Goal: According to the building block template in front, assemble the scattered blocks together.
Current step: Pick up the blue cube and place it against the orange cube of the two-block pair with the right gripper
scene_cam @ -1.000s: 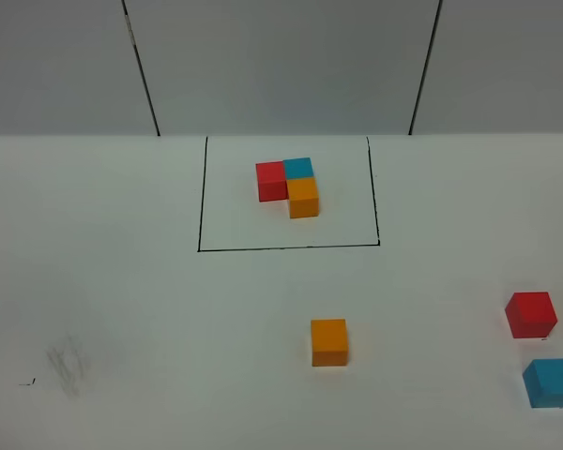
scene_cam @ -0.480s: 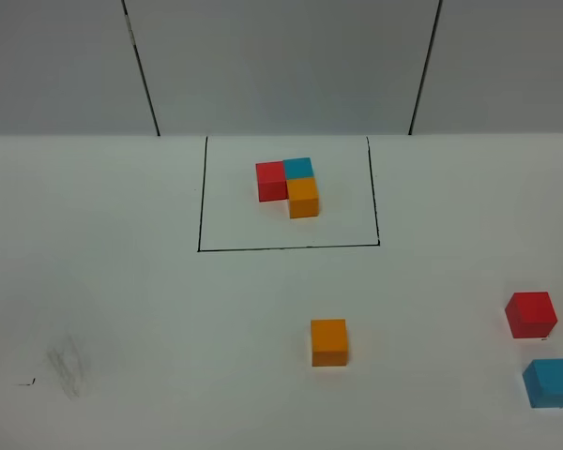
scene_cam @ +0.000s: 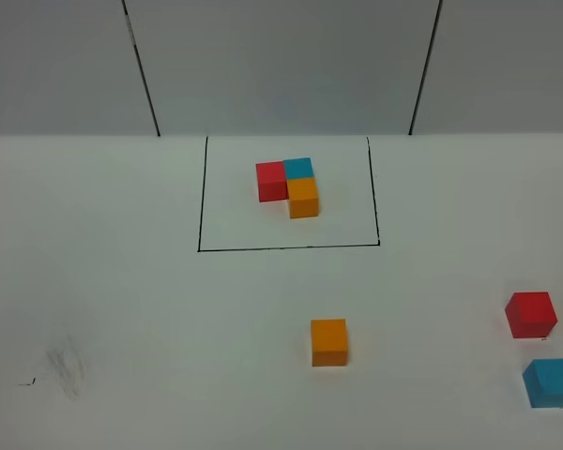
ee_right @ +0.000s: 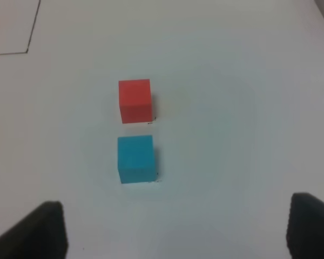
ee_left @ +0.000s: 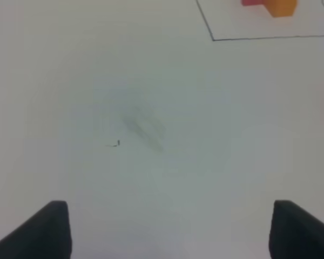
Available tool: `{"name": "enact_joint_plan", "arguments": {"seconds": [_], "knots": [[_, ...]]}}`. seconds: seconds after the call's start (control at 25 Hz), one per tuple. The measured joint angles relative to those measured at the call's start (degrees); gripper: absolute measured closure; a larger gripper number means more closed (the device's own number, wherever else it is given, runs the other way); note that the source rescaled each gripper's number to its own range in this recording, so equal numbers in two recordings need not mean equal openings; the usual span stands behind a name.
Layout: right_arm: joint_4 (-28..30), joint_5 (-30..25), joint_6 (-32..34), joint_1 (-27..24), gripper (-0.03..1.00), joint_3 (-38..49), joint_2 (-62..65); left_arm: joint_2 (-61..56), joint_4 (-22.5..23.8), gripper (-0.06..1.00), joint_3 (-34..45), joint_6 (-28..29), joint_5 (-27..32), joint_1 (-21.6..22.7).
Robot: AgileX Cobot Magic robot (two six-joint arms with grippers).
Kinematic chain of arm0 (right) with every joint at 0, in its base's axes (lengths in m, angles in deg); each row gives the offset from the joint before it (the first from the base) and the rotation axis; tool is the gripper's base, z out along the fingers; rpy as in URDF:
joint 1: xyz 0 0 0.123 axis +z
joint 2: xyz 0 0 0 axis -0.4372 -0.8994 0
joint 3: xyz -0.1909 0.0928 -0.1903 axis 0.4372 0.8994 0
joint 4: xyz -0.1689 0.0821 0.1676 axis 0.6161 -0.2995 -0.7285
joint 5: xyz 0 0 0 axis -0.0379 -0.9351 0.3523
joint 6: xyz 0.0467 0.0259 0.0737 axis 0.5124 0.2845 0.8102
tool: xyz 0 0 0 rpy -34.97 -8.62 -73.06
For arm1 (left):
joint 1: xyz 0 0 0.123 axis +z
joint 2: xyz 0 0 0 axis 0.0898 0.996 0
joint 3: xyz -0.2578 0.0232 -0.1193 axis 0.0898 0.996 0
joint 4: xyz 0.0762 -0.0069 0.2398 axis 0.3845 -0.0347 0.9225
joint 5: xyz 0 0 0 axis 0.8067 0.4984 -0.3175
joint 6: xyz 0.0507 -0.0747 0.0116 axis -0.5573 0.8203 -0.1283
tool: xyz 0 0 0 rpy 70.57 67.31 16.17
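Observation:
The template [scene_cam: 290, 185] is an L of joined red, blue and orange cubes inside a thin black rectangle at the back centre; part of it shows in the left wrist view [ee_left: 270, 5]. A loose orange cube [scene_cam: 328, 341] sits in front of the frame. A loose red cube [scene_cam: 530, 314] and a loose blue cube [scene_cam: 550, 382] sit at the right edge. In the right wrist view the red cube [ee_right: 135, 100] and the blue cube [ee_right: 136, 158] lie ahead of my open, empty right gripper [ee_right: 175, 232]. My left gripper [ee_left: 170, 229] is open and empty over bare table.
The white table [scene_cam: 122, 300] carries a faint grey smudge [scene_cam: 68, 364] at the front left, also in the left wrist view [ee_left: 143, 127]. A grey panelled wall [scene_cam: 281, 66] stands behind. Neither arm shows in the exterior high view.

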Motion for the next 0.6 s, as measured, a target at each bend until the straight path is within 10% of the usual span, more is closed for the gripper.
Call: {"name": "enact_joint_plan", "arguments": {"seconds": [0.36,0.6], "knots": [[0.0,0.0,-0.1,0.0,0.1,0.0,0.0,0.0,0.0,0.1,0.0,0.0,0.0,16.7],[0.0,0.0,0.0,0.0,0.1,0.0,0.0,0.0,0.0,0.1,0.0,0.0,0.0,19.4]]}}
